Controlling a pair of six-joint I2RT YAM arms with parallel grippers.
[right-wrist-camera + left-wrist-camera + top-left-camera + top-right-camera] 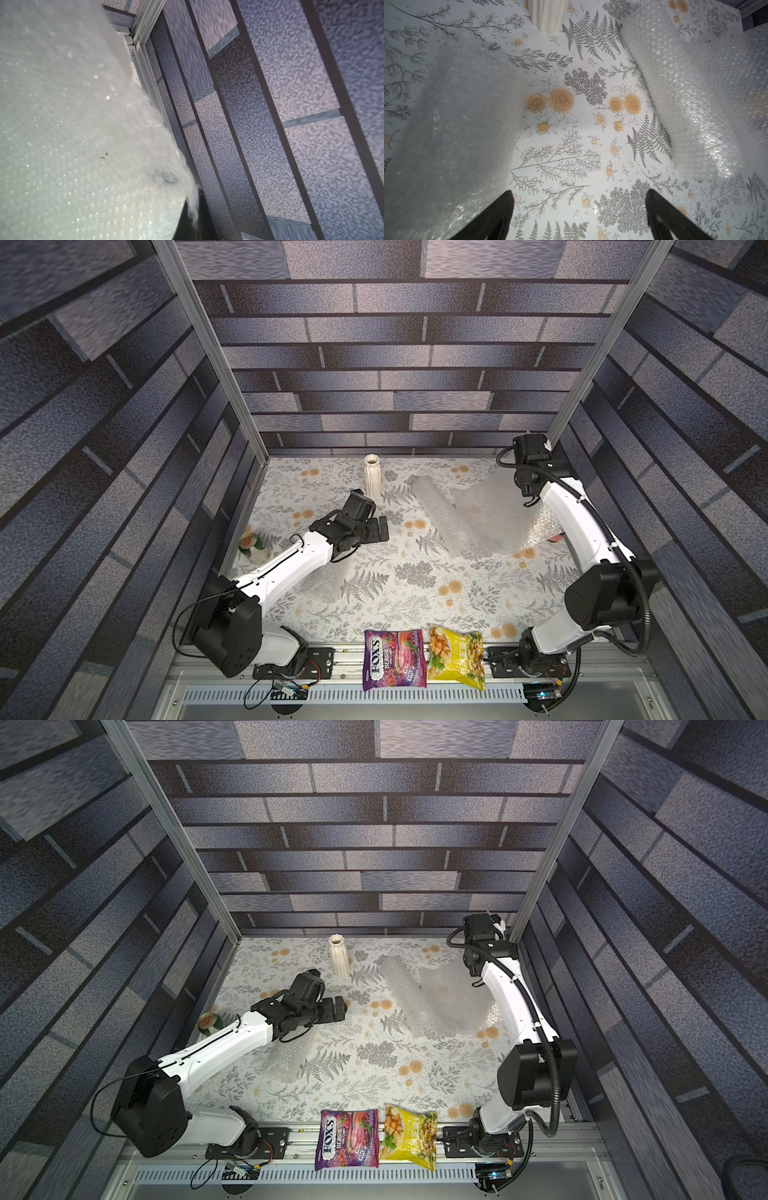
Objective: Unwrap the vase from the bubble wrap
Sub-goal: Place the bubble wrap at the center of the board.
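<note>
The bubble wrap point(469, 518) is clear, whitish plastic, glossy and pimpled with small bubbles. The vase point(372, 477) looks like matt white ceramic with ribbed sides. The table point(415, 597) has a smooth, matt floral-print cover, the purple bag point(394, 659) and yellow bag point(457, 657) are shiny plastic film, the can point(250, 545) is glinting metal, and the frame post point(208, 344) is dull silvery metal.

place: robot lab test cell | evidence: aluminium posts point(209, 344) and brick-print panels point(415, 344) are enclosing a floral tabletop point(415, 593) | slotted cable duct point(374, 695) is fronting it
</note>
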